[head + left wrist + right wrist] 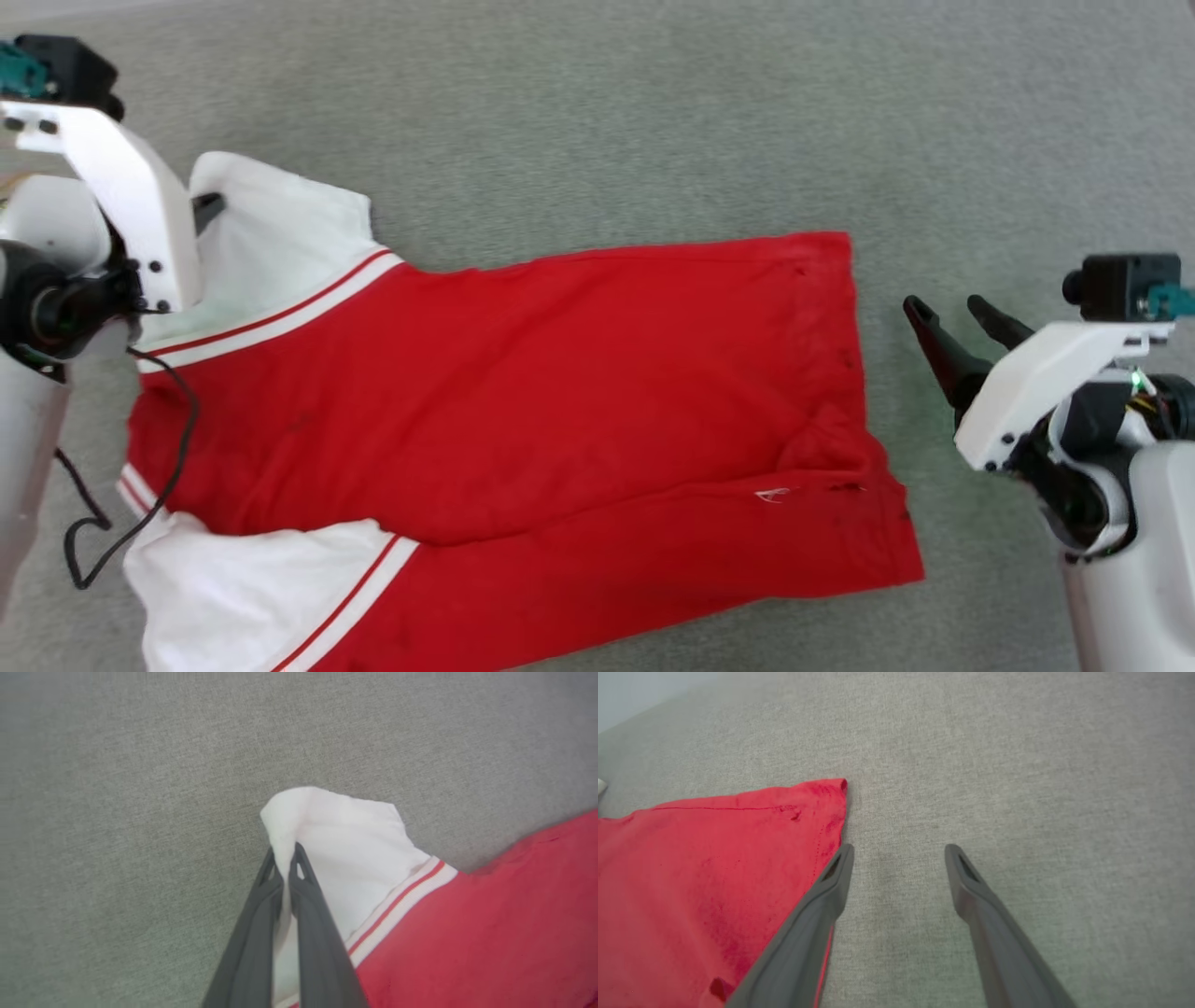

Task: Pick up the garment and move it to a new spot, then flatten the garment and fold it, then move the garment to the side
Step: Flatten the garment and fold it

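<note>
The garment [523, 392], a red jersey T-shirt with white sleeves and red-and-white stripe trim, lies spread on the grey surface, its lower edge folded over. In the left wrist view my left gripper [284, 851] is shut on the white sleeve [341, 840], a fold of it pinched between the two dark fingers. In the head view the left arm [121, 196] covers part of that sleeve at the upper left. My right gripper [943, 313] hovers open just right of the garment's hem [836, 807], nothing between its fingers [966, 882].
Grey fabric surface [653, 112] stretches on all sides of the garment. A black cable [140, 504] hangs from my left arm over the shirt's left edge. The second white sleeve [243, 588] lies at the lower left.
</note>
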`<state>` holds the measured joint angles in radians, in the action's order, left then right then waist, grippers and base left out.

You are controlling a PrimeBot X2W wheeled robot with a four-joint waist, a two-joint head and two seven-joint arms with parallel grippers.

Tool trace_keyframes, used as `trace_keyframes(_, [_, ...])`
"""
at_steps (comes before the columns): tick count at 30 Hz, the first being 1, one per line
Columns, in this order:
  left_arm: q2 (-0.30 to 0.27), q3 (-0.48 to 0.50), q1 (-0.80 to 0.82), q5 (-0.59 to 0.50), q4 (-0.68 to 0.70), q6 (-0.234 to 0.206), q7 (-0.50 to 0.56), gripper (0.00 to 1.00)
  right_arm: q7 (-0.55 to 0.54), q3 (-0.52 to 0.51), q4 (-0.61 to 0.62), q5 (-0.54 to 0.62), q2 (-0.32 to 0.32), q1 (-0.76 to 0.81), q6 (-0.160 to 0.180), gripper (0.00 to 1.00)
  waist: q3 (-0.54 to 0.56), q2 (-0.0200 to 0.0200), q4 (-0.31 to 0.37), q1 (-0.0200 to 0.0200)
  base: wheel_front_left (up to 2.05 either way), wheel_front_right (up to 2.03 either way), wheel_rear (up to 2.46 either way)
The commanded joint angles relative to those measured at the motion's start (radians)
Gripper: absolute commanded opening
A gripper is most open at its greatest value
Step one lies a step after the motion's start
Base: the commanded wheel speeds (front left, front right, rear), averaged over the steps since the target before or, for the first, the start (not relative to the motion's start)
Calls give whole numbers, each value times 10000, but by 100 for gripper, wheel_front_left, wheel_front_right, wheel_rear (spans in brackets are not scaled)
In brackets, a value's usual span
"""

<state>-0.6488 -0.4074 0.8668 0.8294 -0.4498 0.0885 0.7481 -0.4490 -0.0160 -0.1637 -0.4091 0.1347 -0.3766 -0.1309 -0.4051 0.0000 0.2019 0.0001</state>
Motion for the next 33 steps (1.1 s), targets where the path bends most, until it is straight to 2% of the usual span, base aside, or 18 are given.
trace_keyframes(1, [67, -34, 18, -66, 159, 56, -143, 0, -272, 67, -248, -174, 120, -343, 2, 100, 127, 0, -374, -1, 0, 0, 0])
trace_keyframes(9, [285, -386, 83, -362, 1117, 180, -743, 0, -1989, 610, -2008, -450, 726, -2116, 4, 100, -113, 0, -1144, -1, 0, 0, 0])
trace_keyframes(14, [379, -566, 40, -466, 1408, 234, -980, 0, -3200, 979, -3363, -402, 824, -2672, 2, 100, -149, 0, -1421, -1, 0, 0, 0])
trace_keyframes(15, [395, -591, 15, -478, 1427, 239, -1023, 0, -3583, 981, -3722, -370, 815, -2679, 4, 76, -130, 0, -1454, -1, 0, 0, 0])
trace_keyframes(16, [405, -612, -12, -479, 1431, 249, -1047, 0, -3812, 1011, -3933, -326, 743, -2664, 7, 31, -112, 0, -1483, -1, 0, 0, 0])
trace_keyframes(17, [422, -638, -44, -475, 1429, 247, -1093, 0, -3976, 1031, -4069, -276, 658, -2702, 5, 0, -88, 0, -1510, -1, 0, 0, 0])
trace_keyframes(21, [451, -685, -125, -418, 1370, 280, -1231, 0, -4007, 1011, -4075, -163, 693, -3090, 4, 0, -20, 0, -1563, -1, 0, 0, 0])
trace_keyframes(26, [463, -572, -291, -339, 1150, 298, -1657, 0, -3146, 904, -3411, 142, 1014, -3557, 4, 0, 326, 0, -1594, -1, 0, 0, 0])
trace_keyframes(33, [373, -301, -1078, -146, 1319, 169, -2412, 0, -2250, 559, -2422, 444, 1080, -2903, 5, 0, 1230, 0, -1632, -1, 0, 0, 0])
